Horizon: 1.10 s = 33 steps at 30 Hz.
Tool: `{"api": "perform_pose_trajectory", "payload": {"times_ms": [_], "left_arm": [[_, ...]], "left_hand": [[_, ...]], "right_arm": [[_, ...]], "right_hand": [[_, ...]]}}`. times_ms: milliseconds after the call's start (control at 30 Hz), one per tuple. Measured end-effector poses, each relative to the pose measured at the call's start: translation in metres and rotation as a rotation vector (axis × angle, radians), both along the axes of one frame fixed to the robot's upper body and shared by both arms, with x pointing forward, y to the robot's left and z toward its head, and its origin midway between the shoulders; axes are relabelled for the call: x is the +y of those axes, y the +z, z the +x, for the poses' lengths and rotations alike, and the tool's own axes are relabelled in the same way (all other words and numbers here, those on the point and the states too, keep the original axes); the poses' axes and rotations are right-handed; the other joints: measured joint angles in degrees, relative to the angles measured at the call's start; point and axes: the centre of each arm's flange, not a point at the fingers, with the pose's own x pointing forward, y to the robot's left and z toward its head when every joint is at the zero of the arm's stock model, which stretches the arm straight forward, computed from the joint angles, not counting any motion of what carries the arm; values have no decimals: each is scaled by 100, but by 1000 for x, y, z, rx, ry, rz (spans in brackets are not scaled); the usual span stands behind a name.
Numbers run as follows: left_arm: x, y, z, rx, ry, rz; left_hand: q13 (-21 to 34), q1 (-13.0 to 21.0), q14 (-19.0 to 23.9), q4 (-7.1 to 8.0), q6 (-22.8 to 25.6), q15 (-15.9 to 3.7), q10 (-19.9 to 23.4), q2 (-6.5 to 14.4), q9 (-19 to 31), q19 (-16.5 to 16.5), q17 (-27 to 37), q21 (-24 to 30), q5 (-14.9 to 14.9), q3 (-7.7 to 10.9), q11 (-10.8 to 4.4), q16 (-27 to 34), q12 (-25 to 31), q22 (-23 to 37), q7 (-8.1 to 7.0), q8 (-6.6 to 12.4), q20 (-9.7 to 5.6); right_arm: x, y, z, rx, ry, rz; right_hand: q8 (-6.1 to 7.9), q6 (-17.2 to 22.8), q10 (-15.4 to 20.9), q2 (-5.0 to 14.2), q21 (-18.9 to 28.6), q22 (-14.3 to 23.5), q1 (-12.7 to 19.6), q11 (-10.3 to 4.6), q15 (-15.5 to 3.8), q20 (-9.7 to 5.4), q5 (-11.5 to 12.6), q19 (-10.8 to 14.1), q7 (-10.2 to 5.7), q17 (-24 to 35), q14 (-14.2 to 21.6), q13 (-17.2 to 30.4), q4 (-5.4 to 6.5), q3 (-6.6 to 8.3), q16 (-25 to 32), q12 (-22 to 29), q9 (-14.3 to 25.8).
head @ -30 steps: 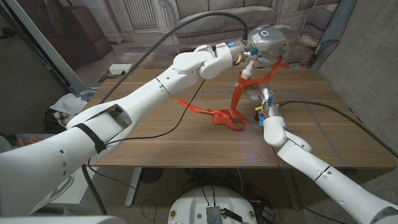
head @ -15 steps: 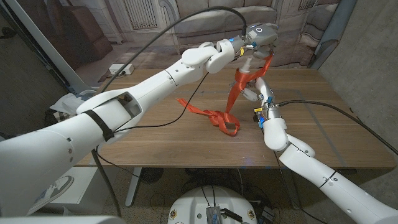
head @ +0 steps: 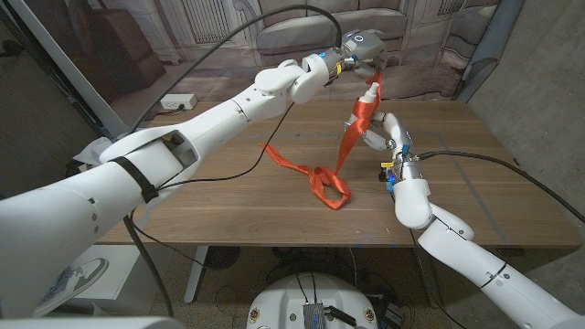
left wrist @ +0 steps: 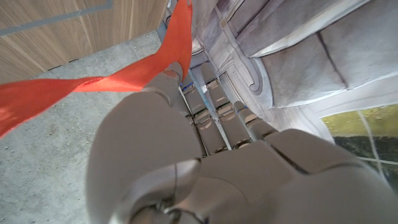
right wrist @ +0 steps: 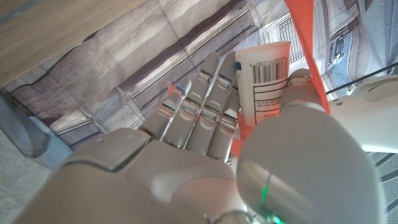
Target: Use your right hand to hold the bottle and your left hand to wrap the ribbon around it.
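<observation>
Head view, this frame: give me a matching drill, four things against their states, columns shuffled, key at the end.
Things:
1. left hand
2. right hand
3. long orange fabric ribbon
4. small white plastic bottle

States:
A. gripped upright above the wooden table
B. raised behind the bottle, holding the ribbon's upper end
C. slack part in a loose loop on the tabletop
D. wrapped around the bottle's body

Pairs: 1-B, 2-D, 3-C, 4-A

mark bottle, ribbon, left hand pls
bottle (right wrist: 264,81): right wrist view, on its white label beside the barcode.
ribbon (head: 329,184): head view, on the knotted loop lying on the table.
left hand (head: 358,46): head view, on the grey back of the hand above the bottle.
</observation>
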Motion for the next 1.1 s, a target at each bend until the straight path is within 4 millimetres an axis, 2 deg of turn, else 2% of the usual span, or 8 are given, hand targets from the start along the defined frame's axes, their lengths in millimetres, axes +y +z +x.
{"api": "perform_pose_trajectory", "payload": {"times_ms": [267, 433, 533, 600, 1100], "left_arm": [[36, -3, 9, 43, 30, -45], [57, -12, 16, 76, 44, -65], [62, -13, 16, 84, 41, -75], [74, -18, 19, 98, 46, -87], [112, -42, 21, 152, 40, -115]], "left_hand": [[0, 0, -9, 0, 0, 10, 0, 0, 0, 0, 0, 0, -1, 0, 0, 0, -6, 0, -1, -1, 0], [86, 0, -9, 0, -17, 9, 0, 0, 21, 0, 0, 0, -2, 0, 0, 0, -30, 0, 10, -3, 0], [87, 0, -9, 0, -24, 9, 0, 0, 24, 0, 0, 0, -2, 0, 0, 0, -33, 0, 19, 0, 0], [87, 0, -9, 0, -24, 9, 0, -1, 24, 0, 0, 0, -2, 0, 0, 0, -23, 0, 19, 23, 0], [87, 1, -20, -23, -20, -2, 0, -1, 51, -32, 27, 0, -18, 23, 0, 0, -6, 0, 22, 22, -32]], "right_arm": [[-11, 3, -4, -9, -20, 20], [-16, 7, -7, -20, -27, 32], [-19, 10, -9, -29, -34, 40], [-22, 13, -9, -35, -40, 47], [-36, 25, -9, -57, -94, 74]], "right_hand": [[-1, 1, 8, 1, 0, 0, -1, 6, 0, 0, -1, 0, -1, 0, 0, -1, 1, -1, 0, -1, 0], [-16, 2, 17, 4, 0, 0, -4, -3, 0, -12, -2, -11, -2, 0, 0, -3, 1, -1, 0, -14, 0], [-9, 2, 25, 16, 0, 0, -16, -9, 0, -12, -2, -12, -2, 0, 0, -3, 1, -1, 0, -20, 0], [4, 2, 25, 21, 0, 0, -21, -8, 0, -21, -2, -21, -2, 0, 0, -3, 1, -1, 0, -21, 0], [3, 2, 35, 28, -50, 0, -28, -1, 20, -21, -3, -21, -3, 0, -20, 0, 2, -2, 0, -22, 0]]}}
